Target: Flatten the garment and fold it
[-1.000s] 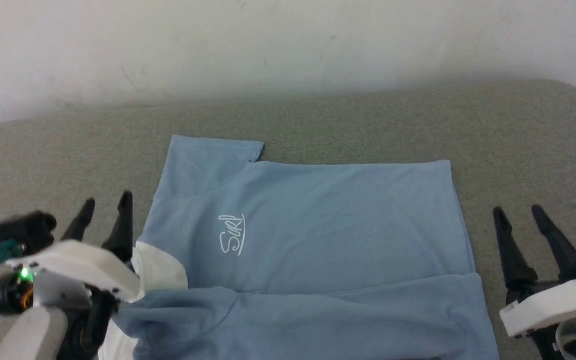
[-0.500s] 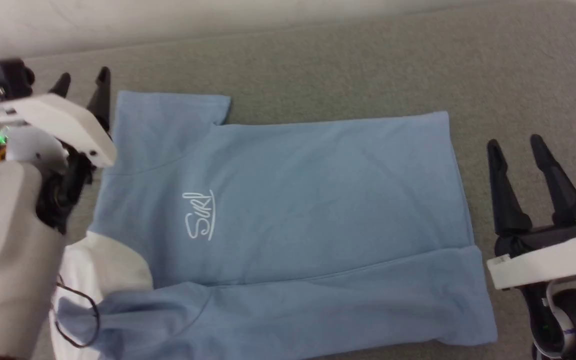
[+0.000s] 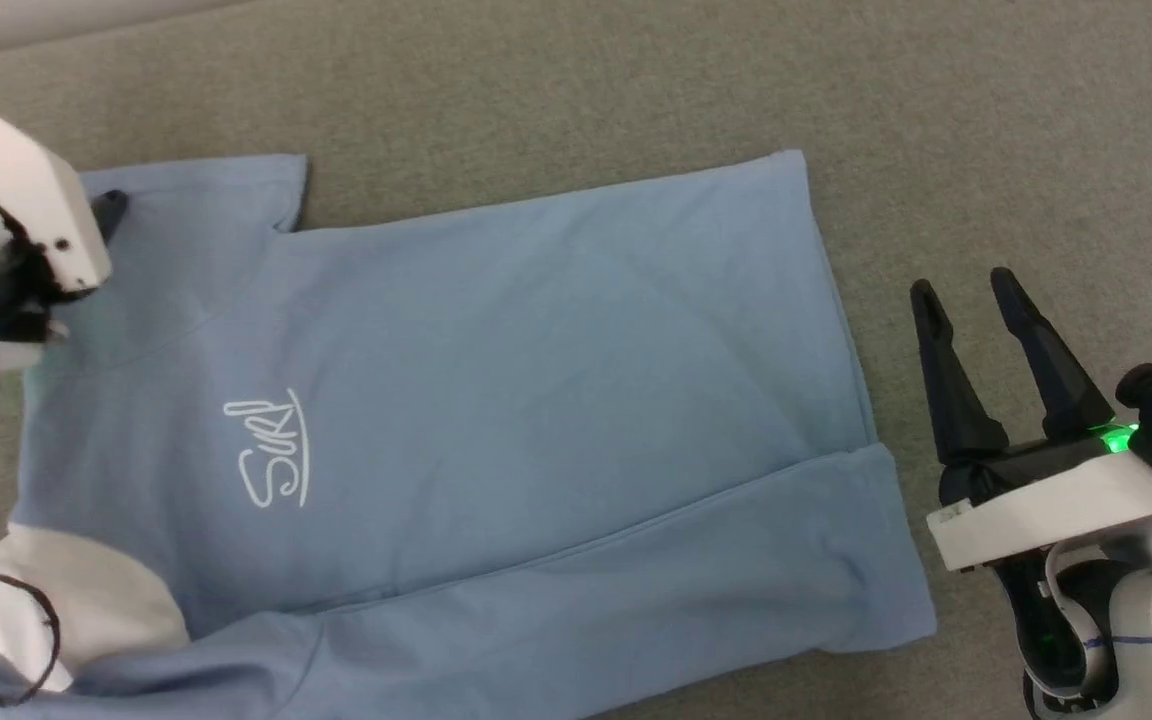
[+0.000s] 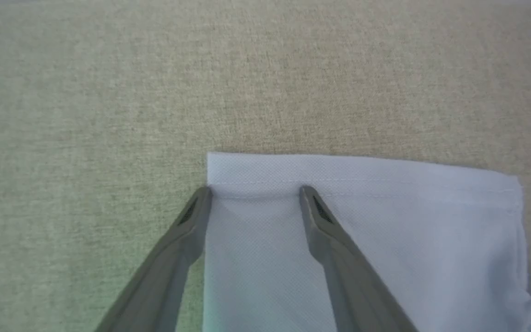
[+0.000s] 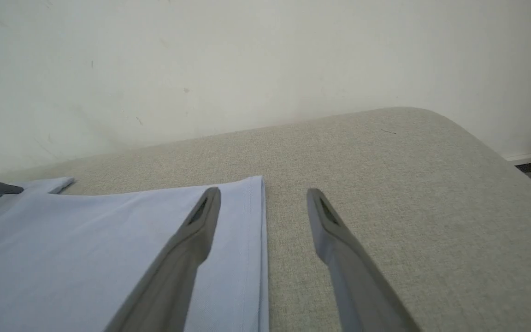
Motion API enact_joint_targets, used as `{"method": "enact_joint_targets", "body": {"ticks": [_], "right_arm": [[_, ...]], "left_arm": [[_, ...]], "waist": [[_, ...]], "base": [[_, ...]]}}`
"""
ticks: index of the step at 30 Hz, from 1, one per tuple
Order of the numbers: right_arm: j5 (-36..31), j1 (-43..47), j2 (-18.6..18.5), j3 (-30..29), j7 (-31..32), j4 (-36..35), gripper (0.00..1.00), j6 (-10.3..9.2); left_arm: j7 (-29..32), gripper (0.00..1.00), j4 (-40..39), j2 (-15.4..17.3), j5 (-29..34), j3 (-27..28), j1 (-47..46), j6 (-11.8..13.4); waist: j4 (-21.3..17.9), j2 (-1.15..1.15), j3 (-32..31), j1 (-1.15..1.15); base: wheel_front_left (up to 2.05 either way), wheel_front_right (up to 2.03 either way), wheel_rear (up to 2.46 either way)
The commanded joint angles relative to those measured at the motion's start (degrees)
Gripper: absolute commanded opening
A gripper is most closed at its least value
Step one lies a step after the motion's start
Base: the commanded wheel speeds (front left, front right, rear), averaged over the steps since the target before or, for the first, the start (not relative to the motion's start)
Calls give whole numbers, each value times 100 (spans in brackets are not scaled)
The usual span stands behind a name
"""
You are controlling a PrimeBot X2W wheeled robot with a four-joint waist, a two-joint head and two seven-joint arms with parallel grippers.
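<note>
Just a greyish-green woven cushion (image 5: 385, 184), rounded corner at upper right, scuffed off-white wall (image 5: 201, 64) up top.

Indoor room, home-like: grey-beige upholstered surface (image 5: 385, 184) with rounded corner butting against scuffed white wall (image 5: 201, 69); skirting board (image 5: 526, 157) showing low at corner.

Tapered dark pincer fingers (image 3: 951, 390), white wrist housing (image 3: 1036, 512), green light (image 3: 1116, 437).

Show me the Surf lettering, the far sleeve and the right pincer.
Surf lettering (image 3: 271, 455), head view, middle of the white script.
Far sleeve (image 4: 422, 230), left wrist view, cloth inside the hem.
Right pincer (image 3: 963, 283), head view, midway between its fingertips.
</note>
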Motion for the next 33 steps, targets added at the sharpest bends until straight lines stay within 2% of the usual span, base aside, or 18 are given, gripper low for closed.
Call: {"method": "enact_joint_targets", "body": {"ticks": [1,2,3,5,8,13,16,20,25,33], "right_arm": [[63,-106,-37,19,-53,40,100,-4],[75,-110,-51,22,-52,55,100,-4],[86,-114,-64,21,-53,66,100,-4],[112,-128,-80,12,-48,72,100,-4],[181,-206,-124,5,7,102,100,-4],[418,-605,-451,33,320,471,100,-4],[591,-889,-595,98,504,753,100,-4],[925,-1573,-897,304,963,1483,100,-4],[1383,-2516,-1223,822,1871,2580,100,-4],[1795,-3877,-1373,1471,2895,4171,100,-4]], "left_arm": [[505,100,162,56,3,-119,-32,99],[799,100,211,48,-43,-165,-11,119],[1078,87,231,43,-79,-220,15,126],[1535,0,218,39,-144,-311,71,132],[1807,0,83,42,-215,-345,182,183],[1271,0,-189,54,-146,-253,318,319],[1041,0,-273,21,-120,-232,324,315],[445,0,-480,-101,-110,-118,271,288],[-186,0,-780,-270,-159,17,282,215],[-686,0,-1289,-373,-98,-14,261,32]], "waist": [[-245,0,237,-1],[-252,0,245,-1],[-252,0,251,-1],[-244,0,263,-1],[-219,0,262,-1],[-106,0,204,-1],[-18,0,172,-1],[196,0,96,-1],[488,0,26,-1],[901,0,158,-1]], "base": [[0,0,0],[0,0,0],[0,0,0],[0,0,0],[0,0,0],[0,0,0],[0,0,0],[0,0,0],[0,0,0],[0,0,0]]}}
